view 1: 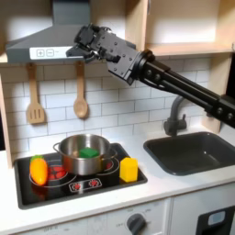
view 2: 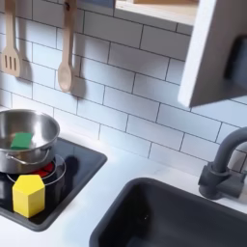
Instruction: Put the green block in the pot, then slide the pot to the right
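In the first exterior view, the pot (view 1: 84, 154) sits on the black stove top (view 1: 55, 188), and the green block (view 1: 87, 151) is already lying inside it. A yellow block (view 1: 128, 169) stands just beside the pot toward the first exterior view's right, and an orange-yellow toy vegetable (view 1: 38, 170) lies at the pot's other side. The gripper (view 1: 84, 40) hangs high up by the hood (view 1: 41, 41), well apart from the pot. It holds nothing, and I cannot tell if it is open or closed (it is too small and dark to see). I think the block part is done and the slide is what is left. The pot looks hard, shiny and light, so it may slip; pinching the rim should work best. The yellow block stands in the way and could get bumped. A sink (view 1: 188, 151) and a tap (view 1: 174, 117) are past it, and a wooden spatula and a wooden spoon hang on the tile wall (view 1: 128, 101).

In the second exterior view, the pot (view 2: 24, 137) is at the second exterior view's left, with the green block (view 2: 21, 141) showing inside. The yellow block (view 2: 29, 195) stands near it at the front. The stove top (view 2: 77, 169) is smooth and flat, good for sliding. The white counter (view 2: 125, 166) leads to the dark sink (view 2: 174, 217)
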You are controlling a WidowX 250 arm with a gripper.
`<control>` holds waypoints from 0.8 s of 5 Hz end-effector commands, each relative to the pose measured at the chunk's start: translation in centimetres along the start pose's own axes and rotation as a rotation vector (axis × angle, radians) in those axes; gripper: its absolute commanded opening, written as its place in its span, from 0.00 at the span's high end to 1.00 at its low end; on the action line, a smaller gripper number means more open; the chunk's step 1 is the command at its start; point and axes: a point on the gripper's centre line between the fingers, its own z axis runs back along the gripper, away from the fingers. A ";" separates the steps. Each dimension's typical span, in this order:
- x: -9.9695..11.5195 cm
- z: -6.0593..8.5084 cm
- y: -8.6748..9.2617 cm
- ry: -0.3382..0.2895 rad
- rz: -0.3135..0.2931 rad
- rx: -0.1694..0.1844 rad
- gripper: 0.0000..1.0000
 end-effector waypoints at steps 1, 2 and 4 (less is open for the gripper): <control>-0.5 0.9 -0.3 0.043 -0.005 -0.030 1.00; -1.2 0.8 -0.6 0.087 0.006 -0.047 1.00; -4.2 0.0 0.0 0.250 -0.001 -0.031 1.00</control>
